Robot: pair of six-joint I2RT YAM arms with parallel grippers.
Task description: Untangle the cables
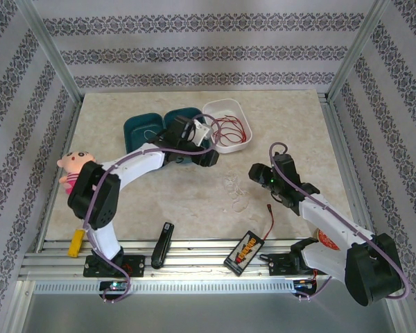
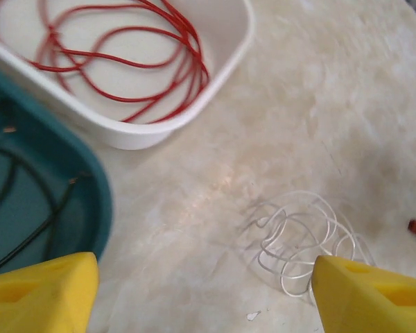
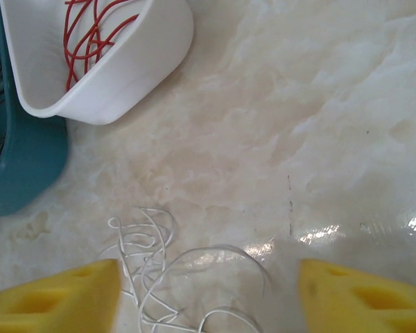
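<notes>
**Top view.** The left arm reaches to the back of the table (image 1: 159,205). The left gripper (image 1: 202,132) sits over the spot where the right teal tray (image 1: 184,113) meets the white tray (image 1: 225,105). A second teal tray (image 1: 140,128) stands against the first on its left. The red wire (image 1: 232,130) lies coiled inside the white tray. The white wire (image 1: 236,194) lies in a loose heap on the bare table, near the middle and apart from all the trays. The right gripper (image 1: 255,171) hangs just to the right of it. Along the near edge are a black-and-yellow box (image 1: 245,251) with a short red lead (image 1: 270,218), a black bar (image 1: 162,244) and a yellow block (image 1: 75,243). A plush doll (image 1: 73,166) is at the left side.

**Left wrist view.** The yellow fingers (image 2: 41,295) stand wide apart with nothing between them, so this gripper is released. The red wire loops fill the white tray at upper left. The black wire (image 2: 41,222) lies inside the teal tray at left. The white wire rests on the table just beside the right-hand finger; I cannot tell whether they touch.

**Right wrist view.** The yellow fingers (image 3: 55,298) are spread wide and grasp nothing, so this gripper is released too. The white wire lies on the table below and between them, nearer the left-hand finger. The white tray with the red wire is at upper left, with the edge of a teal tray beside it.
</notes>
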